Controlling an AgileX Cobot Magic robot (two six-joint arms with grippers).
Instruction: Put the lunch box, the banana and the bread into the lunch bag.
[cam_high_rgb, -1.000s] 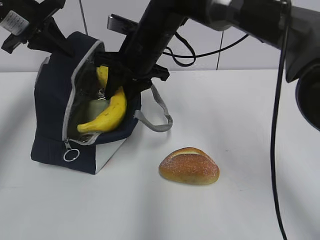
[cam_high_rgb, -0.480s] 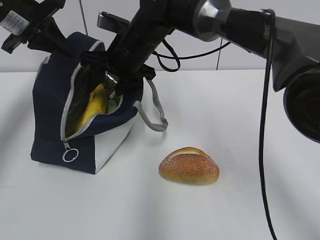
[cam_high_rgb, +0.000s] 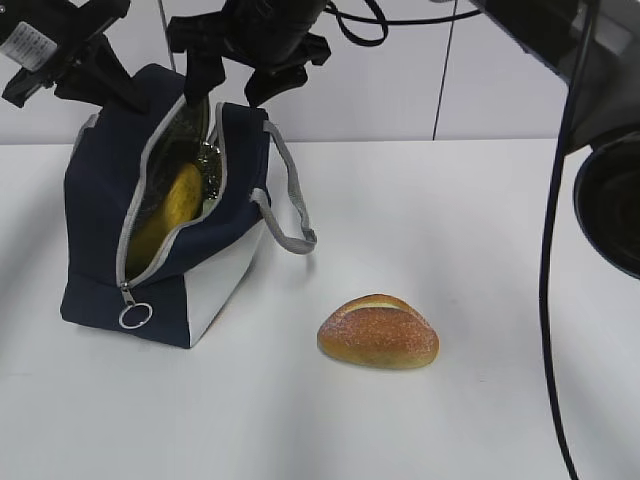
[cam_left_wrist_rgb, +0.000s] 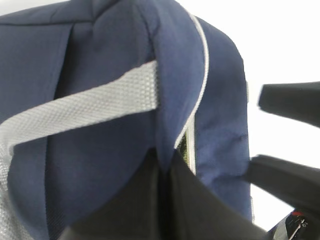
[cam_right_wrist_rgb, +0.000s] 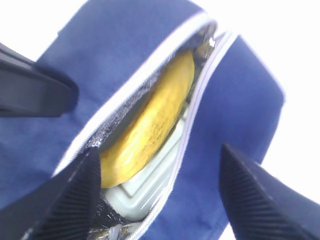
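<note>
One item remained outside: the bread (cam_high_rgb: 378, 332), a crusty oval roll lying crosswise on the white table (cam_high_rgb: 480, 250), sat well below and right of the right gripper (cam_high_rgb: 232, 82), jaws spread empty above the navy fabric lunch bag (cam_high_rgb: 100, 230). The left gripper (cam_left_wrist_rgb: 165, 165) pinched its rim; inside, the banana (cam_right_wrist_rgb: 155, 120) lay over the lunch box (cam_right_wrist_rgb: 150, 187).

No text, brand, number or sign can be read anywhere. The left arm (cam_high_rgb: 50, 45) carries a small white label (cam_high_rgb: 28, 45) with dark marks, but they are too small and blurred to make out. The lunch bag (cam_high_rgb: 100, 215) shows plain navy fabric and a white panel, with no lettering.
</note>
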